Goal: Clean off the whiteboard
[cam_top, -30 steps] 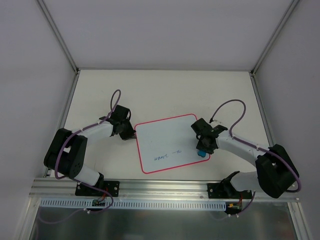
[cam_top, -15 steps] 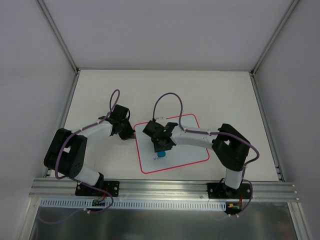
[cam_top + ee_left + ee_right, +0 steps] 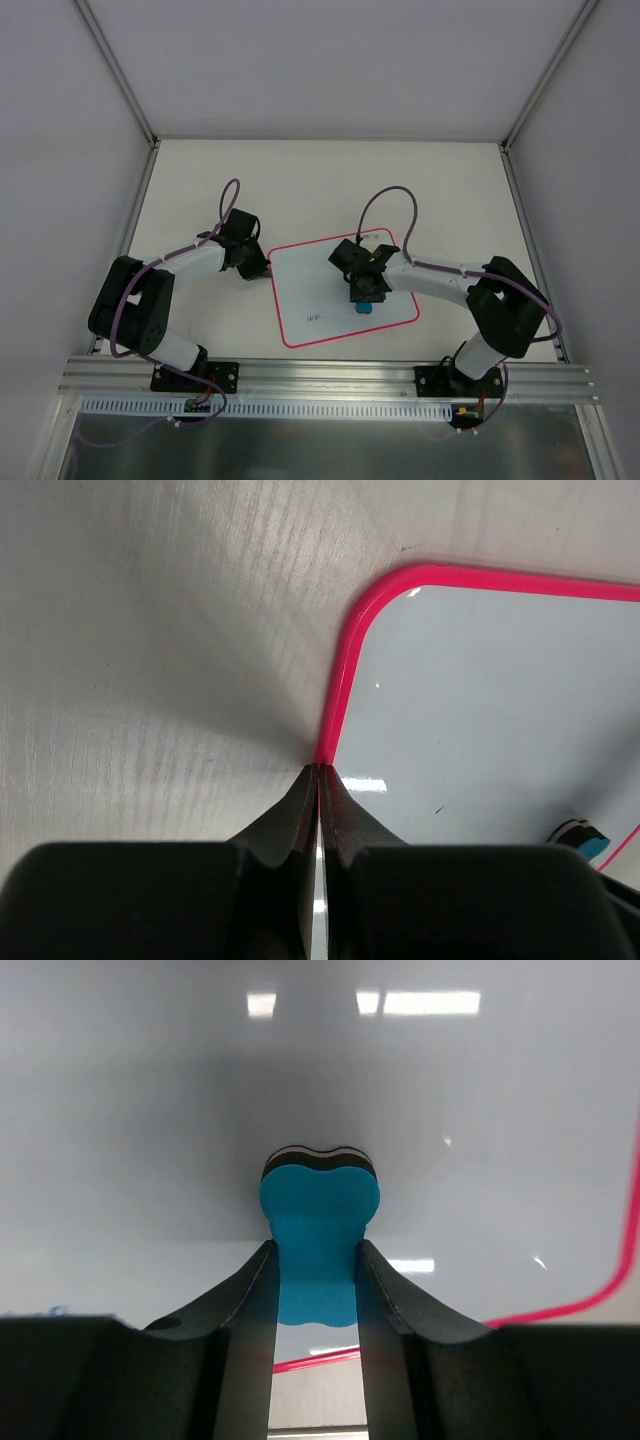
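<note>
The whiteboard (image 3: 330, 275) lies flat on the table, red-pink border, pale surface. A small patch of blue handwriting (image 3: 313, 318) remains near its front left. My right gripper (image 3: 364, 300) is shut on the blue eraser (image 3: 364, 308) and presses it on the board's front middle; the right wrist view shows the eraser (image 3: 318, 1230) between the fingers on the board (image 3: 150, 1110). My left gripper (image 3: 263, 268) is shut on the board's left border; the left wrist view shows the red edge (image 3: 340, 680) pinched at the fingertips (image 3: 320, 775).
The beige table (image 3: 200, 180) is fenced by white walls and metal corner posts. An aluminium rail (image 3: 320, 375) runs along the near edge by the arm bases. The right arm's purple cable (image 3: 385, 200) loops above the board.
My right gripper swept the eraser left across the writing, then back right to the board's front middle. Most of the blue writing is gone. The left arm has not moved.
</note>
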### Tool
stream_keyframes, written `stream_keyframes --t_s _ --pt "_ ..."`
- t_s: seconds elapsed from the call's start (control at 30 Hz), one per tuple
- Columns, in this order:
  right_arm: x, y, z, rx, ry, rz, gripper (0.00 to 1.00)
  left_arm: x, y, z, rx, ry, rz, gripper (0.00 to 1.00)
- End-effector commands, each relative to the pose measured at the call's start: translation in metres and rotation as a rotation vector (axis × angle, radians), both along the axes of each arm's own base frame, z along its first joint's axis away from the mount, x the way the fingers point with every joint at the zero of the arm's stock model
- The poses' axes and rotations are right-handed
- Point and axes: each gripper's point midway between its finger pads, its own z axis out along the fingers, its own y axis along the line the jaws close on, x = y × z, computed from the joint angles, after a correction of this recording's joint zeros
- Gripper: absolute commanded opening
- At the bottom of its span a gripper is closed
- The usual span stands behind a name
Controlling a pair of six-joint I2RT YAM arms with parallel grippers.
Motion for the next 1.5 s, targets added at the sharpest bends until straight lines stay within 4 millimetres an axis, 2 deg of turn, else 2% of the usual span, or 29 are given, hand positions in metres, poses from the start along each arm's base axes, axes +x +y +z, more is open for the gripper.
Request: stream_keyframes --t_s 0.0,0.07,0.13,0.17,0.23,0.3,0.33,0.37,0.43,0.47,0.6,0.87,0.93,1.13,1.17,1.27,1.47 --pt "-0.021 -0.088 -0.008 -0.258 0.027 -0.136 0.0 -0.018 0.016 -0.015 0.071 0.089 0.011 0.0" --pt "-0.024 -0.085 -0.01 -0.241 0.037 -0.132 0.0 -0.017 0.015 -0.015 0.066 0.092 0.012 0.0" --pt "-0.022 -0.069 -0.014 -0.191 0.032 -0.109 0.0 -0.017 0.014 -0.015 0.059 0.094 0.01 0.0" --pt "-0.027 -0.056 -0.015 -0.164 0.044 -0.075 0.0 -0.017 0.013 -0.015 0.057 0.093 0.01 0.0" --pt "-0.024 -0.026 -0.016 -0.108 0.048 -0.028 0.0 -0.017 0.012 -0.014 0.051 0.096 0.01 0.0" --pt "-0.032 0.006 -0.016 -0.063 0.069 0.059 0.0 -0.018 0.011 -0.014 0.045 0.1 0.014 0.0" --pt "-0.035 0.017 -0.024 -0.069 0.094 0.091 0.0 -0.019 0.011 -0.014 0.041 0.104 0.012 0.0" --pt "-0.04 0.047 -0.016 -0.012 0.107 0.144 0.0 -0.018 0.01 -0.013 0.038 0.101 0.016 0.0" --pt "-0.045 0.072 -0.015 0.014 0.123 0.211 0.0 -0.018 0.009 -0.013 0.033 0.101 0.014 0.0" --pt "-0.05 0.094 -0.015 0.034 0.128 0.261 0.0 -0.019 0.009 -0.013 0.029 0.102 0.016 0.0" --pt "-0.058 0.123 -0.013 0.047 0.127 0.376 0.0 -0.019 0.008 -0.011 0.023 0.1 0.015 0.0" --pt "-0.069 0.148 -0.012 0.104 0.144 0.472 0.0 -0.023 0.01 -0.012 0.023 0.099 0.019 0.0" --pt "-0.067 0.148 -0.01 0.101 0.131 0.474 0.0 -0.024 0.01 -0.012 0.023 0.1 0.015 0.0" --pt "-0.036 0.129 -0.011 0.054 0.068 0.3 0.0 -0.028 0.011 -0.013 0.022 0.103 0.013 0.0" --pt "-0.024 0.126 -0.01 0.029 0.038 0.265 0.0 -0.029 0.011 -0.014 0.021 0.105 0.009 0.0" --pt "-0.009 0.111 -0.008 -0.05 0.011 0.205 0.0 -0.031 0.011 -0.014 0.016 0.107 0.006 0.0" --pt "0.016 0.115 -0.003 -0.129 -0.024 0.168 0.0 -0.034 0.012 -0.013 0.016 0.103 0.003 0.0"
